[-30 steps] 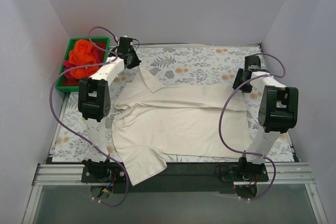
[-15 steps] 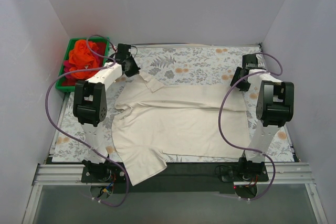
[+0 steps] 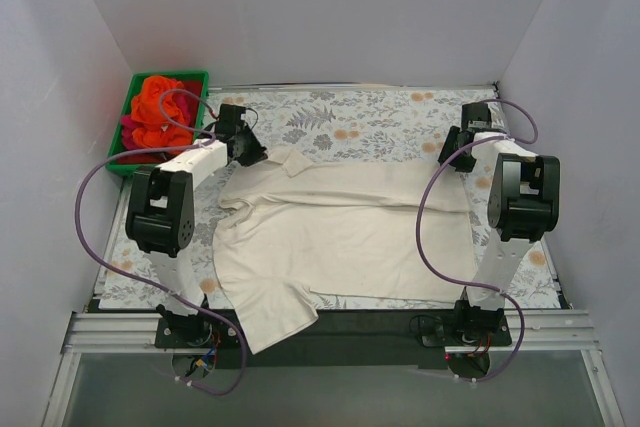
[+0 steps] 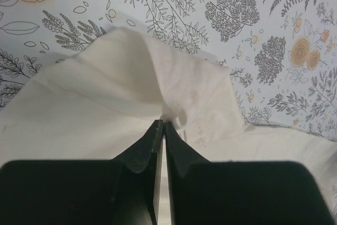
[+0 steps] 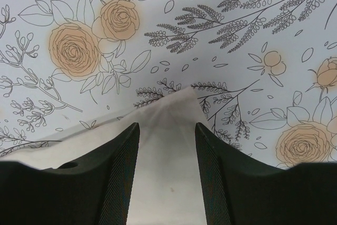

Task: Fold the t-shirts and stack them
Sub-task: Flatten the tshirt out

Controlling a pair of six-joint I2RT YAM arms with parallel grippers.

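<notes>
While the cream t-shirt lies spread on the floral tablecloth, we see the left gripper pinched on a raised fold of it and the right gripper parted astride its far corner.

We see a plain cream t-shirt, a pale tablecloth printed with grey ferns and peach roses, a bright orange shirt, a magenta shirt and a green bin.
</notes>
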